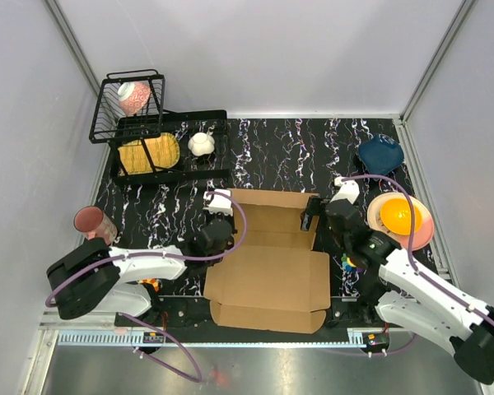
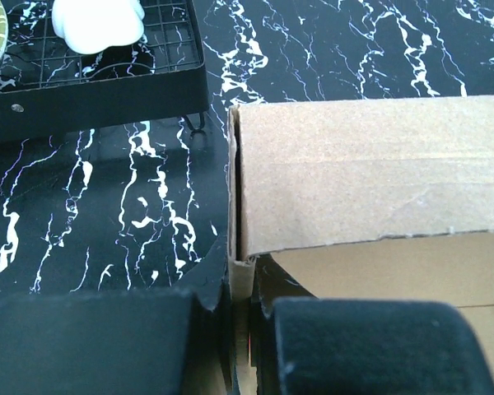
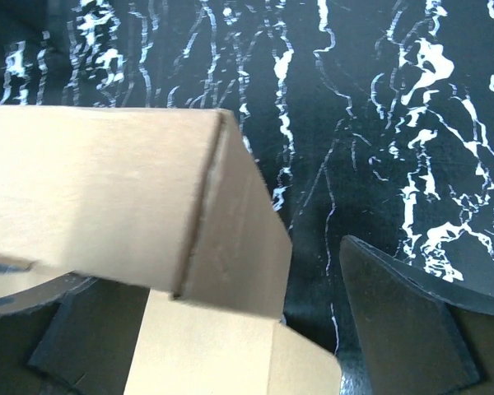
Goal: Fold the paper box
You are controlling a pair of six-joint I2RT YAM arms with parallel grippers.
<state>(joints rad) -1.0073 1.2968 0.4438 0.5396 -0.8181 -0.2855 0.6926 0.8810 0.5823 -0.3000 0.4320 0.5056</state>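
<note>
The paper box (image 1: 267, 276) is a brown cardboard sheet lying at the table's middle, with its far wall raised. My left gripper (image 1: 220, 216) stands at the box's far left corner. In the left wrist view it (image 2: 243, 300) is shut on a thin upright side flap beside the raised wall (image 2: 370, 173). My right gripper (image 1: 311, 216) is at the box's far right corner. In the right wrist view it (image 3: 230, 329) is open, its fingers wide apart on either side of the folded cardboard corner (image 3: 230, 239).
A black wire rack (image 1: 136, 107) stands at the back left, next to a tray with a yellow plate (image 1: 148, 152) and a white object (image 1: 201, 144). A blue dish (image 1: 380, 154) and an orange bowl (image 1: 399, 216) are on the right. A pink cup (image 1: 92, 220) is on the left.
</note>
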